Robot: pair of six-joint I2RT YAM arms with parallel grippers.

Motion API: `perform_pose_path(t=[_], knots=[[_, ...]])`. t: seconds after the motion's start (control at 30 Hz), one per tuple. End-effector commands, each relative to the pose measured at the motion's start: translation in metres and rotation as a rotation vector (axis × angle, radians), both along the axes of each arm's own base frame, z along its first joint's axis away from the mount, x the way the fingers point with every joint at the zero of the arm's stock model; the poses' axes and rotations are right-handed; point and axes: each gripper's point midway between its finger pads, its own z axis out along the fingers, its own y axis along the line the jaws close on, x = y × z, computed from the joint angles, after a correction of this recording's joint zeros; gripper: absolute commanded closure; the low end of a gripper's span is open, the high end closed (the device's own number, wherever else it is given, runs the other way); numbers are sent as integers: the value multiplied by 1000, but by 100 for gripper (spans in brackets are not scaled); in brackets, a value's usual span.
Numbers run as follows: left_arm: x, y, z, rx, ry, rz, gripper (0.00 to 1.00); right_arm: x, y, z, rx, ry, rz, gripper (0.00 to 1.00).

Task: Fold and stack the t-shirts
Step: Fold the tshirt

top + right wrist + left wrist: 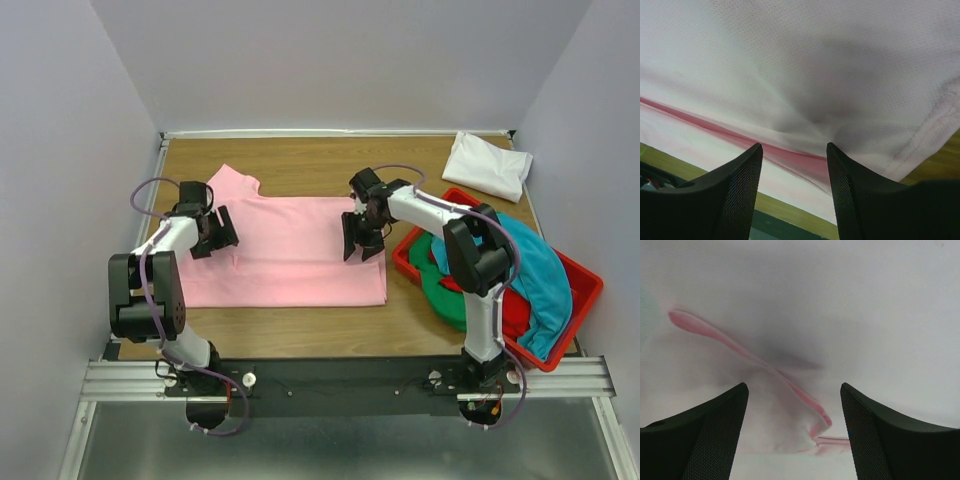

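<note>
near edge: the left arm (150,285) and right arm (475,255) rise from their bases and reach out over the tabletop (300,335).

near right: the red bin (588,285) sits on the tabletop just beside the right arm. it holds the teal t-shirt (545,275) draped across it, the green t-shirt (440,290) at its left wall, and the red t-shirt (515,312) between the two.

centre: the pink t-shirt (290,250) lies partly folded on the tabletop, one sleeve pointing to the far left.
- left jaws: spread apart, low over the shirt's left edge. the left wrist view shows both fingers (705,435) wide of a raised fold in the pink cloth – nothing is pinched.
- right jaws: spread apart, low over the shirt's right part near its hem. the right wrist view shows the fingers (725,195) either side of a pink crease, with the hem and bare wood at the lower right.

far right corner: the white t-shirt (490,165) lies folded, well apart from the pink one.
</note>
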Motion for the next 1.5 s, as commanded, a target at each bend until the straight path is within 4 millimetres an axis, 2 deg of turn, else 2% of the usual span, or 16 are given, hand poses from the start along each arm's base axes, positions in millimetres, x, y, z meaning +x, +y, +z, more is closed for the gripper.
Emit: perform_pose_path(t=[0.0, 0.1, 0.13, 0.23, 0.3, 0.33, 0.37, 0.43, 0.53, 0.6, 0.63, 0.7, 0.73, 1.03, 1.33, 1.47], knots=[[12, 13, 38, 51, -47, 21, 17, 11, 8, 40, 41, -61, -32, 38], [43, 14, 73, 47, -131, 29, 17, 37, 9, 67, 44, -155, -87, 38], [52, 15, 82, 48, -151, 32, 17, 56, 9, 85, 67, -206, -130, 38], [102, 20, 115, 58, -242, 42, 17, 99, -6, 104, 75, -281, -218, 38], [123, 21, 125, 61, -270, 38, 17, 121, -17, 98, 57, -296, -253, 38], [133, 22, 128, 64, -279, 37, 17, 135, -32, 99, 49, -310, -289, 38], [154, 20, 136, 67, -307, 29, 17, 148, -36, 107, 56, -339, -303, 38], [181, 27, 141, 110, -320, 39, 17, 171, -53, 103, 37, -363, -335, 38], [212, 31, 139, 157, -327, 44, 18, 190, -74, 90, -2, -370, -369, 38], [221, 32, 129, 180, -306, 45, 18, 200, -83, 90, -9, -382, -388, 39], [227, 33, 111, 186, -274, 44, 18, 202, -86, 81, -21, -373, -391, 39], [236, 35, 111, 203, -278, 49, 18, 206, -89, 76, -30, -371, -401, 39], [239, 37, 98, 208, -258, 50, 18, 208, -90, 73, -36, -370, -402, 39], [265, 44, 73, 249, -248, 76, 21, 205, -87, 35, -47, -298, -399, 40], [265, 45, 33, 262, -167, 98, 21, 192, -88, 14, -63, -247, -396, 41], [266, 46, 24, 266, -159, 111, 21, 189, -87, 4, -64, -225, -393, 42]])
